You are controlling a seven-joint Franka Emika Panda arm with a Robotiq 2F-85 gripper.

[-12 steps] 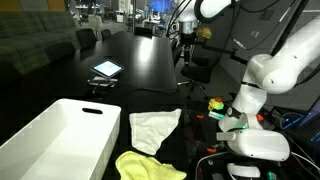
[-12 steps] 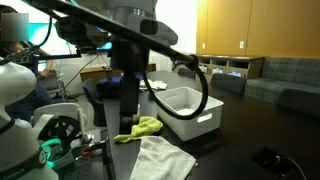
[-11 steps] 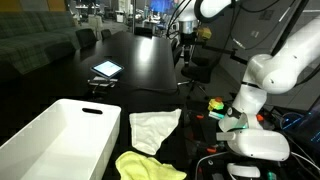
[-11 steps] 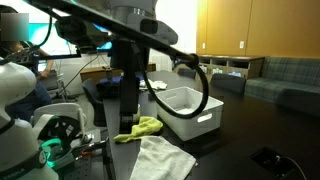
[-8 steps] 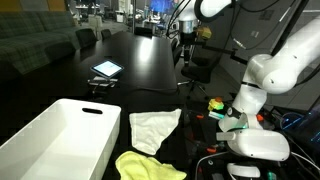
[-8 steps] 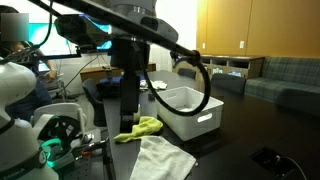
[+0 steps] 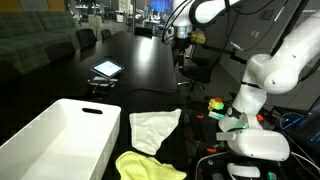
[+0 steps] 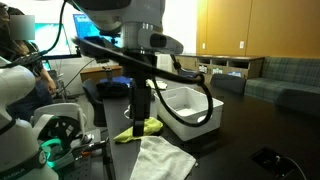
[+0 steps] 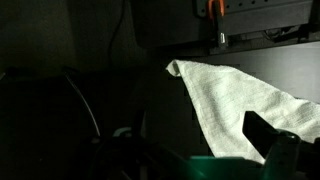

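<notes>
My gripper (image 7: 181, 38) hangs high over the dark table, well above a crumpled white cloth (image 7: 155, 128). In the wrist view the white cloth (image 9: 232, 98) lies below and to the right. One dark fingertip (image 9: 266, 133) shows against it, and the other finger is lost in shadow. The gripper (image 9: 195, 145) is open, with nothing between its fingers. A yellow-green cloth (image 7: 146, 166) lies just beside the white cloth, next to a large white bin (image 7: 40, 148). Both cloths (image 8: 165, 157) (image 8: 143, 127) and the bin (image 8: 205, 118) also appear in both exterior views.
A tablet (image 7: 106, 69) lies further back on the black table (image 7: 140, 60). The white arm base (image 7: 262, 145) with cables and a small coloured object (image 7: 215, 104) stands at the table's edge. Office chairs and a sofa stand beyond the table.
The arm has swung a little; the gripper has shifted slightly sideways high above the table. The cloths and the bin have not moved.
</notes>
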